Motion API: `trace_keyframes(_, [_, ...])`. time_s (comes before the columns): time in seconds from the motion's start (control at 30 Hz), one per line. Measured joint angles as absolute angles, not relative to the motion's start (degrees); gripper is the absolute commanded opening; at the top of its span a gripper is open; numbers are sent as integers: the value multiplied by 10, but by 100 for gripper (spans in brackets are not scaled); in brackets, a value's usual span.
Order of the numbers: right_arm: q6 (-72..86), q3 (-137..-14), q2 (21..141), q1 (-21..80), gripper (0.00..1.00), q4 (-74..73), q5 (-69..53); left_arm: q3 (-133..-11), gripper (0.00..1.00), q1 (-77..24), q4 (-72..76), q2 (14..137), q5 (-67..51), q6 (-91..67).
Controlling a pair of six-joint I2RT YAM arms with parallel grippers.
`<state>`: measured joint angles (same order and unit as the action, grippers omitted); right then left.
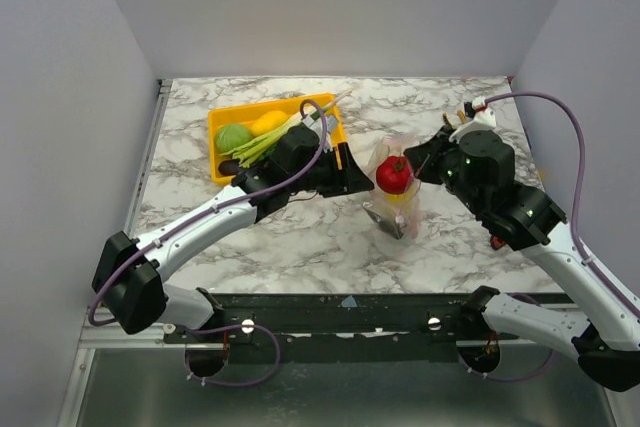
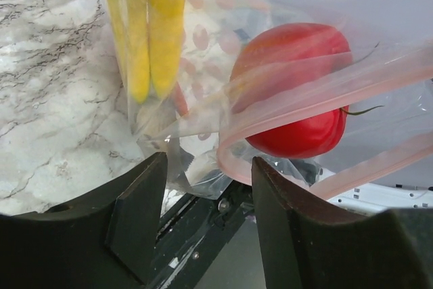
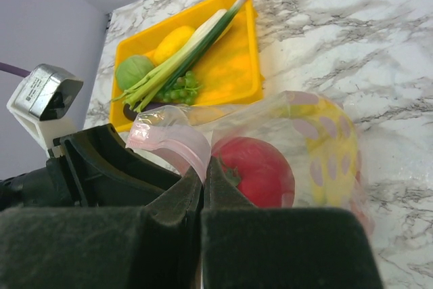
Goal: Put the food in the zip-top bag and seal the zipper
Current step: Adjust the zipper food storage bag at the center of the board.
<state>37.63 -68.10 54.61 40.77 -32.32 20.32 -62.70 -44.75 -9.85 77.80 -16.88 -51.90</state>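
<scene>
The right gripper [image 3: 203, 175] pinches the bag [image 3: 325, 133] by its pink zipper [image 3: 169, 141]; the left gripper [image 2: 208, 164] has fingers spread beside the bag, red fruit [image 3: 260, 170] inside.

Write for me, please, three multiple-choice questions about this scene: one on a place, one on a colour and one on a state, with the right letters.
1. Where is the red fruit?
A) on the yellow tray
B) on the table
C) in the zip-top bag

2. What colour is the zipper?
A) pink
B) blue
C) green

3. How is the right gripper?
A) open, far from the bag
B) shut on the bag's rim
C) shut on a leek

Answers:
C, because the left wrist view shows the fruit behind the clear plastic.
A, because a pink strip runs along the bag's mouth.
B, because its fingers are pressed together with the pink rim between them.
</scene>
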Motion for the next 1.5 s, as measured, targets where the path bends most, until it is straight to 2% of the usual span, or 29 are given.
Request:
trace_keyframes(0.2, [380, -683, 546, 408, 1, -327, 203, -642, 39, -448, -72, 816, -181, -533])
trace_keyframes(0.4, [381, -684, 546, 408, 1, -332, 204, -644, 7, -450, -56, 851, -195, -547])
trace_keyframes(0.47, [381, -684, 546, 408, 0, -336, 212, -652, 0, -451, -59, 850, -199, -545])
trace_keyframes(0.83, [337, -722, 511, 408, 1, -404, 326, -749, 0, -463, -70, 786, -228, -504])
trace_keyframes(1.1, [302, -801, 525, 408, 1, -444, 362, -772, 0, -464, -30, 817, -298, -535])
trace_keyframes(1.17, [298, -806, 524, 408, 1, -451, 366, -773, 11, -466, -25, 831, -310, -543])
trace_keyframes(1.23, [299, -805, 522, 408, 1, -459, 366, -773, 28, -466, -26, 846, -320, -548])
trace_keyframes(1.3, [300, -795, 519, 408, 1, -458, 366, -774, 40, -466, -32, 858, -324, -547])
trace_keyframes(1.37, [304, -766, 513, 408, 1, -454, 362, -774, 49, -465, -51, 862, -325, -535])
trace_keyframes(1.5, [321, -700, 509, 408, 1, -448, 338, -774, 58, -450, -88, 858, -325, -504])
